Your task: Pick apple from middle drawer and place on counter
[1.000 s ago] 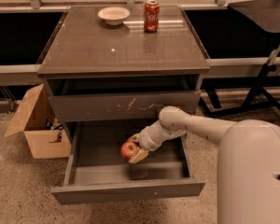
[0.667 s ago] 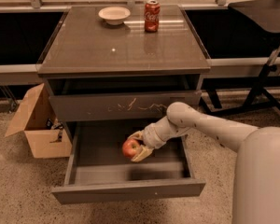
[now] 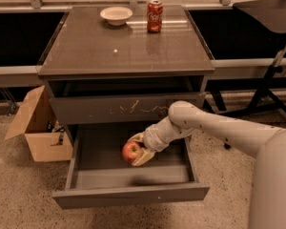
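Camera view: hand (image 3: 138, 148), apple (image 3: 129, 151) over drawer (image 3: 98, 152)

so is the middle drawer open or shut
Open: the middle drawer is pulled out, its grey interior showing, and the end effector holds the apple over it.

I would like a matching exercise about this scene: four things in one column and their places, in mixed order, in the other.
1 apple
2 can
3 bowl
4 box

a on the floor, left of the drawer
b in the gripper, in the open drawer
c on the counter, left of the can
d on the counter, right of the bowl

Pairs: 1-b, 2-d, 3-c, 4-a
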